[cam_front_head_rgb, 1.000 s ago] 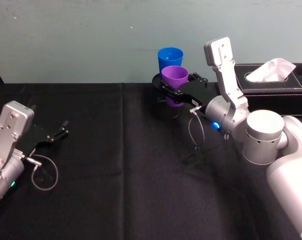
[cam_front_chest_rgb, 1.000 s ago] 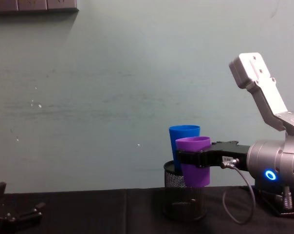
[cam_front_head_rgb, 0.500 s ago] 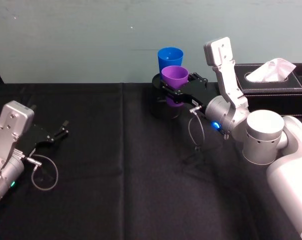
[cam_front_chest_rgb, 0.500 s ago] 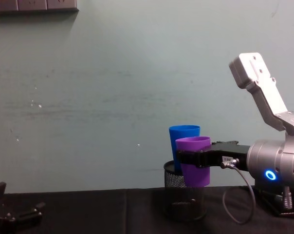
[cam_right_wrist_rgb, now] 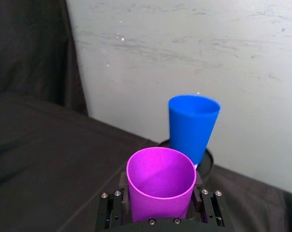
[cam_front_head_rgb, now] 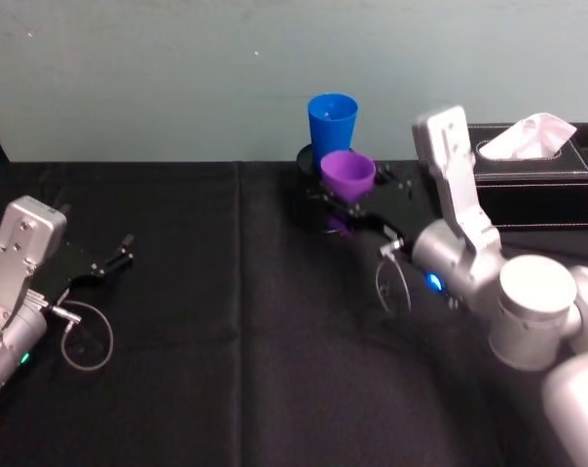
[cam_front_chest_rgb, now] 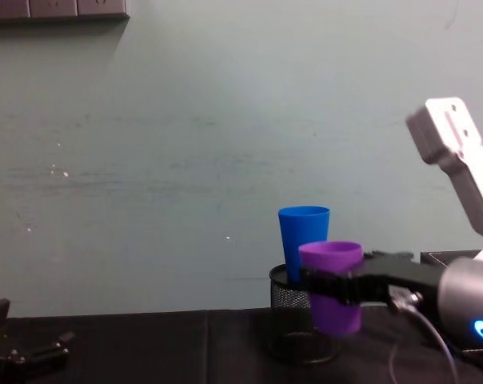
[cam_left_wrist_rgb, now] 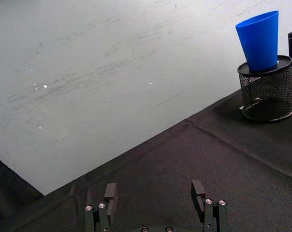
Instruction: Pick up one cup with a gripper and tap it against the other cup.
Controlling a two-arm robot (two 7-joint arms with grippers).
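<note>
My right gripper point(cam_front_head_rgb: 355, 199) is shut on the purple cup point(cam_front_head_rgb: 348, 174), holding it upright above the table. In the right wrist view the purple cup point(cam_right_wrist_rgb: 160, 183) sits between the black jaws, with the blue cup point(cam_right_wrist_rgb: 192, 126) a little beyond it and apart from it. The blue cup point(cam_front_head_rgb: 332, 125) stands upright on top of a black mesh pen holder point(cam_front_chest_rgb: 293, 300) at the back of the table. From the chest the purple cup point(cam_front_chest_rgb: 333, 286) hangs just right of and lower than the blue cup point(cam_front_chest_rgb: 303, 240). My left gripper point(cam_left_wrist_rgb: 155, 205) rests open at the far left.
A black tissue box point(cam_front_head_rgb: 537, 161) with white tissue stands at the back right, close behind my right arm. A black cloth point(cam_front_head_rgb: 226, 321) covers the table. A pale green wall point(cam_front_chest_rgb: 185, 144) rises directly behind the cups.
My right gripper has drawn back toward me and dropped lower with the purple cup, opening a gap to the blue cup. The left arm has not moved.
</note>
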